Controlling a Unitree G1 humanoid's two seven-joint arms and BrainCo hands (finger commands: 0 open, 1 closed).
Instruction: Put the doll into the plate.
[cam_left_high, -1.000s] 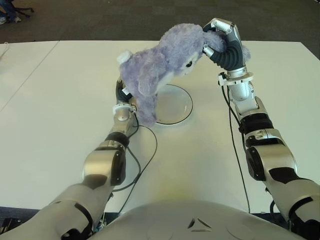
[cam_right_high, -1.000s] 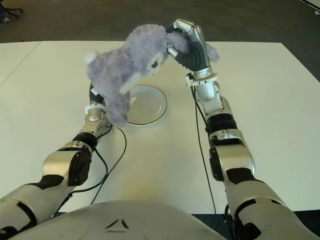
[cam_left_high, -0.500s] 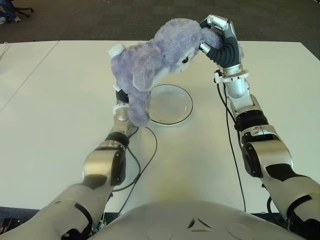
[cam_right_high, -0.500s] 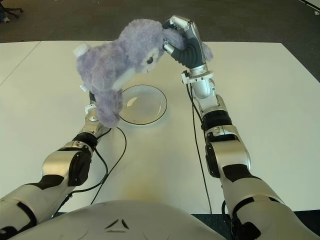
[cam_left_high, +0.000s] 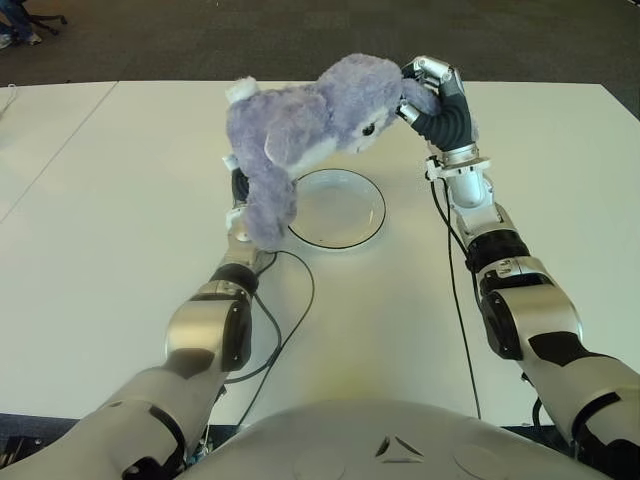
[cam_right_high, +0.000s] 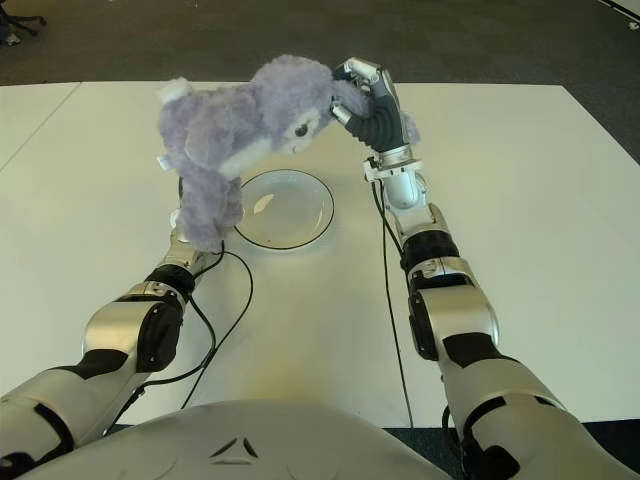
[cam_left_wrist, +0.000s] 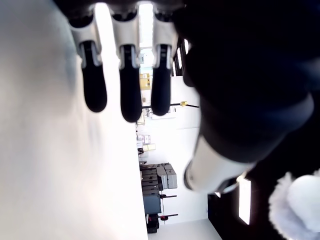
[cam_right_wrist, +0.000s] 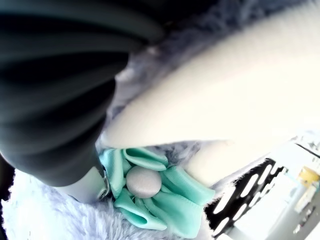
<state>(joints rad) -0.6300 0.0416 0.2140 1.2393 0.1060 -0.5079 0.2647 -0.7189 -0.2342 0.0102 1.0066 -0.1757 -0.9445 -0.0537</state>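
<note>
Halfway: right hand (cam_left_high: 428, 92) clamped the fluffy purple plush doll (cam_left_high: 300, 125) aloft at the round glass plate's (cam_left_high: 337, 208) 12 o'clock; left hand (cam_left_wrist: 120, 75), fingers straight, held nothing. Lowering remained.

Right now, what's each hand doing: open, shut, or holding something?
Left hand: open, fingers extended, holding nothing, beside the plate.
Right hand: shut on the doll, held above the plate.

Three black-tipped, silver-jointed fingers (cam_left_wrist: 120, 75) of the left hand (cam_left_wrist: 165, 65) extend straight beside the white table surface (cam_left_wrist: 55, 165). Next to these fingers, the dark thumb (cam_left_wrist: 235, 125) is nearer to a fluffy pale purple doll (cam_left_wrist: 297, 202).
</note>
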